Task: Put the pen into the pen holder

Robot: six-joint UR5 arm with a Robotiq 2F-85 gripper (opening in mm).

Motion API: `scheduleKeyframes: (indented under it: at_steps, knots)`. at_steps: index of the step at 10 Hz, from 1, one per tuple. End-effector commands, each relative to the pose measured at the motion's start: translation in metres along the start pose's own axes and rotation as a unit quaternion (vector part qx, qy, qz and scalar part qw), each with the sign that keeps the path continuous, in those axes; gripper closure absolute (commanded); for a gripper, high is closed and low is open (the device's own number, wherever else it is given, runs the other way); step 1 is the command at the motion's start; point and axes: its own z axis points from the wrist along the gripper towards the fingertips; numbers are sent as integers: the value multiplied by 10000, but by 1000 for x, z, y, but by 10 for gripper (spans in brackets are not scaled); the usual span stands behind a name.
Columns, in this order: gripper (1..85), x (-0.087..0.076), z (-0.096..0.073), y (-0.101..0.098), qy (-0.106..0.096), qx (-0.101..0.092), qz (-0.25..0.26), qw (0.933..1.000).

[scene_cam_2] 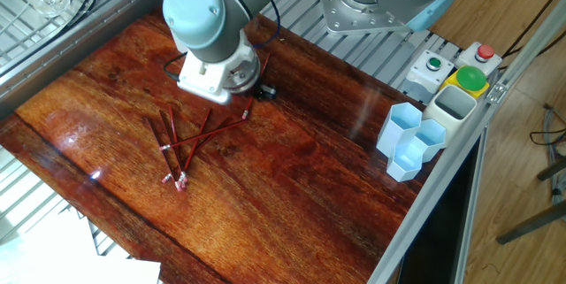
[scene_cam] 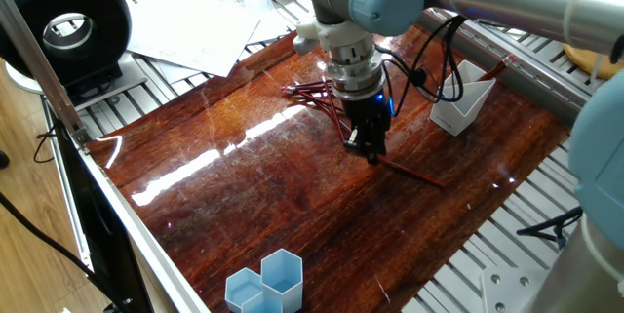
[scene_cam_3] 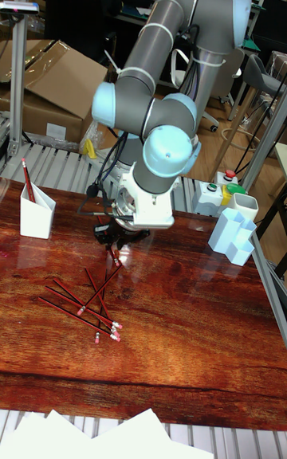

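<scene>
My gripper is down at the tabletop over the near end of a red pen that lies slanting toward the right. Its dark fingers straddle that end, and the gap between them is too small to read. More red pens lie crossed in a loose pile behind it. The white pen holder stands to the right with one red pen leaning in it. In the tall fixed view the gripper sits just above the pile, and the pen holder is at the far left. In the other fixed view the wrist hides the gripper.
Light blue hexagonal cups stand at the table's edge, beside a button box. Papers and a black ring light sit beyond the far left edge. Cables hang near the pen holder.
</scene>
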Motion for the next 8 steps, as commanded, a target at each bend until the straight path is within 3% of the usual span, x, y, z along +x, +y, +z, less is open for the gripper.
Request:
scheduleKeyframes:
  at_steps: [1, 2, 3, 4, 5, 8]
  knots:
    - [550, -12, 10, -4, 6, 81, 6, 10000]
    - [640, -13, 13, -9, 68, 182, 49, 9998]
    - [847, -10, 2, -19, 209, 470, 152, 9986]
    - [847, 1, -27, -17, 441, 361, -5, 9984]
    - [847, 8, -41, -17, 359, 127, -59, 9993]
    - [847, 32, -65, -49, 400, 347, -215, 9984]
